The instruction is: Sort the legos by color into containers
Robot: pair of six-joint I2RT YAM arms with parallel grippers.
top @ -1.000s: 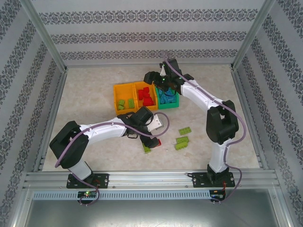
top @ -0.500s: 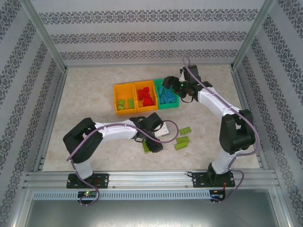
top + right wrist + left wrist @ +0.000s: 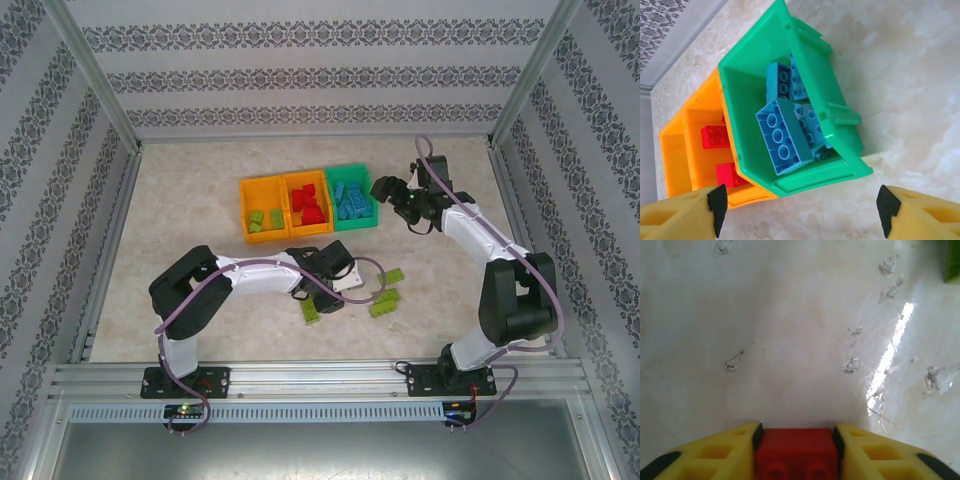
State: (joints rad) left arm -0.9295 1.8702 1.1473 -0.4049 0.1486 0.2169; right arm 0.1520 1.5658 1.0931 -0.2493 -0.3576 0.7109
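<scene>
grasp step. left fingers [image 3: 715, 457] closed on a red brick [image 3: 797, 455] down at the surface [image 3: 790, 340], near loose green bricks [image 3: 385, 300]; right fingers [image 3: 920, 210] wide, empty, near the green bin [image 3: 750, 60]. next, likely: lift, carry to the middle orange bin [image 3: 305, 177].

The left tool [image 3: 797, 434] has gone from wide open to clamped on a small red studded plastic brick [image 3: 797, 457]. The right tool [image 3: 386, 188] has swung rightward off the green rectangular plastic bin [image 3: 352, 168] and now sits beside it.
</scene>
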